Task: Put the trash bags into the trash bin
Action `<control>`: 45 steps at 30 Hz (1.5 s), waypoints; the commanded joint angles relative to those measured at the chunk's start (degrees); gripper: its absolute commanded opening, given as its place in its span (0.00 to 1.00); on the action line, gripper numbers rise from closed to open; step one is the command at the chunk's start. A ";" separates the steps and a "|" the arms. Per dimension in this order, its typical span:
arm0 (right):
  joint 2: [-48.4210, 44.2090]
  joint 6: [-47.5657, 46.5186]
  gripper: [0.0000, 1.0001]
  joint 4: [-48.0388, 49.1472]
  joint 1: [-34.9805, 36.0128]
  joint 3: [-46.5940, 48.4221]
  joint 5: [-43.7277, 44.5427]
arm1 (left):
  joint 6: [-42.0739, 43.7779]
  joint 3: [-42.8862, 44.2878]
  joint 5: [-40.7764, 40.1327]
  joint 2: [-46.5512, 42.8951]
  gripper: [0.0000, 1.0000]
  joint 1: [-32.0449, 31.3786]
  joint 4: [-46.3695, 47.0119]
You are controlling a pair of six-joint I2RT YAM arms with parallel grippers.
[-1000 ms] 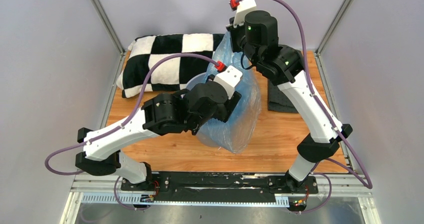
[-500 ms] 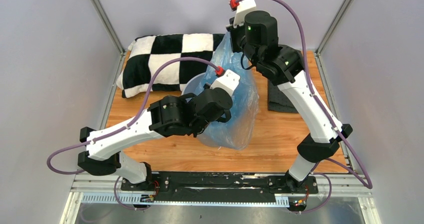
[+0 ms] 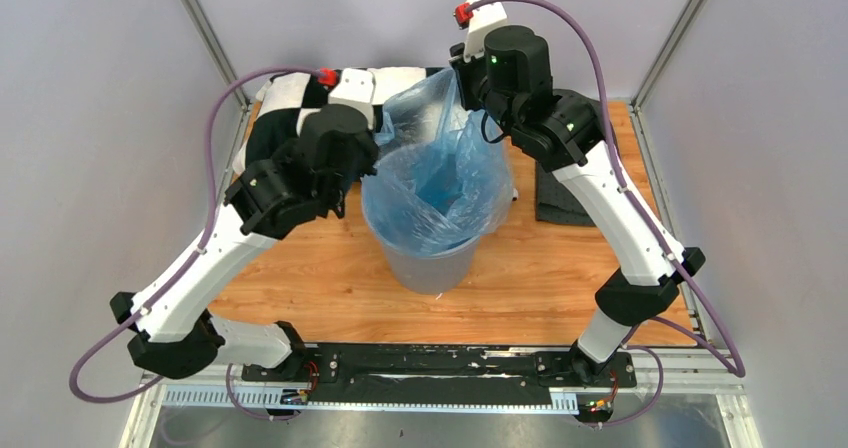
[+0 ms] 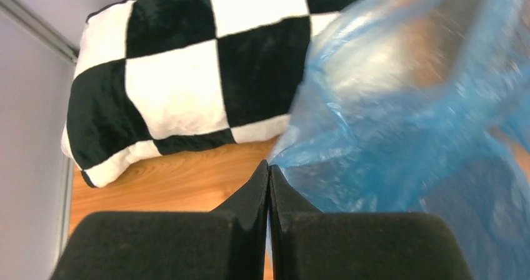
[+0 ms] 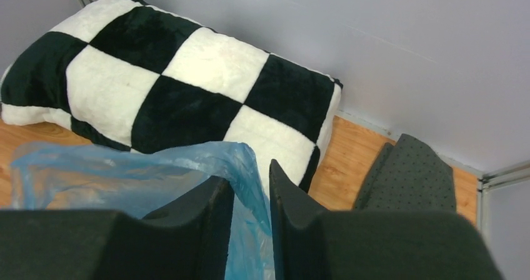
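Bag: we see the trash bag (image 3: 440,183) standing open with its lower part in the trash bin (image 3: 432,268) and its upper part billowing above the rim.
Left: the left gripper (image 4: 269,167) pinches the bag's left rim, fingers pressed together.
Right: the right gripper (image 5: 250,174) stands slightly parted, the far rim's film passing between its fingers.
Bin: upright on the wooden table (image 3: 300,288), between both arms.
Surroundings: checkered pillow (image 3: 285,93) behind, dotted mat (image 5: 409,174) to the right.
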 commanded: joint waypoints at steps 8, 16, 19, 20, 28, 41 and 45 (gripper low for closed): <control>-1.06 1.15 0.85 -8.88 -0.22 5.67 -5.60 | 1.54 -3.76 21.88 -0.46 0.00 14.49 11.59; -9.85 8.17 0.88 -13.03 -0.18 -3.13 -10.64 | 0.12 -6.93 27.25 -0.80 0.00 18.69 13.66; -13.70 10.64 0.86 -12.77 -0.23 -8.46 -10.72 | -0.15 -8.38 27.37 -1.56 0.00 19.46 14.20; -15.29 11.31 0.85 -12.49 -0.18 -10.31 -10.13 | -0.35 -8.77 27.68 -1.59 0.00 19.90 14.20; -30.33 15.62 0.70 -6.38 -0.69 -33.97 -5.56 | -1.25 -10.56 29.09 -3.39 0.00 21.12 14.44; -23.61 17.43 0.56 1.89 -1.64 -41.33 -12.45 | -1.44 -12.26 30.94 -5.34 0.00 21.12 15.13; -21.79 18.39 0.35 2.16 -1.13 -42.33 -14.61 | -1.28 -12.53 31.02 -5.75 0.00 21.06 15.14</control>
